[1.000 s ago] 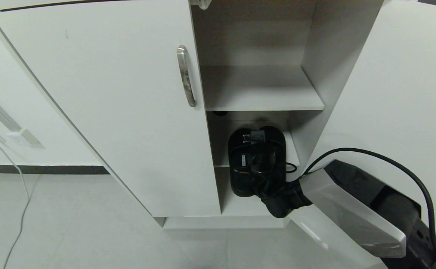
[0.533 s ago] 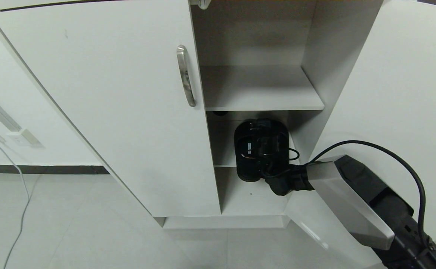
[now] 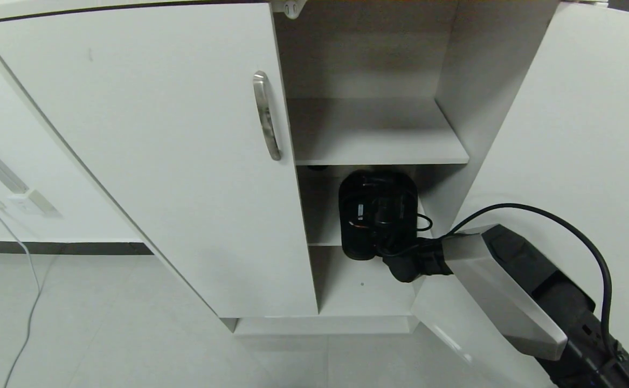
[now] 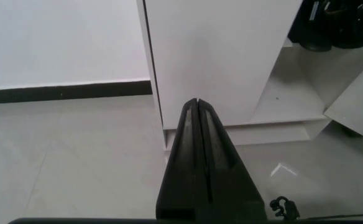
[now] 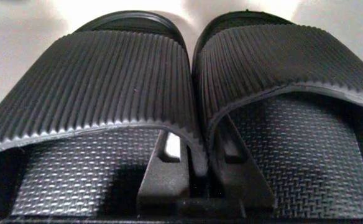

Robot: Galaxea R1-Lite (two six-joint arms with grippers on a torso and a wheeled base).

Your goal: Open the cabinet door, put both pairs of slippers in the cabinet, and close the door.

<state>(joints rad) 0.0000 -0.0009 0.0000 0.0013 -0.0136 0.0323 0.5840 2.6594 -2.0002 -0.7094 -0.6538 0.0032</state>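
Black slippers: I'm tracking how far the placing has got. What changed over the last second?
The right gripper, shut on the black slippers, carried them up and deeper into the cabinet, to the level of the lower shelf. Most of that came early, then it nearly stopped. Nothing was let go. The left door stayed closed, the right door open.

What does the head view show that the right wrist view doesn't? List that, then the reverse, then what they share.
Head view adds: the cabinet's closed left door with its metal handle, the upper shelf and the open right door. Right wrist view adds: the ribbed straps, the textured footbeds, and the fingers pinching the two inner edges together. Shared: the black slippers held in the right gripper.
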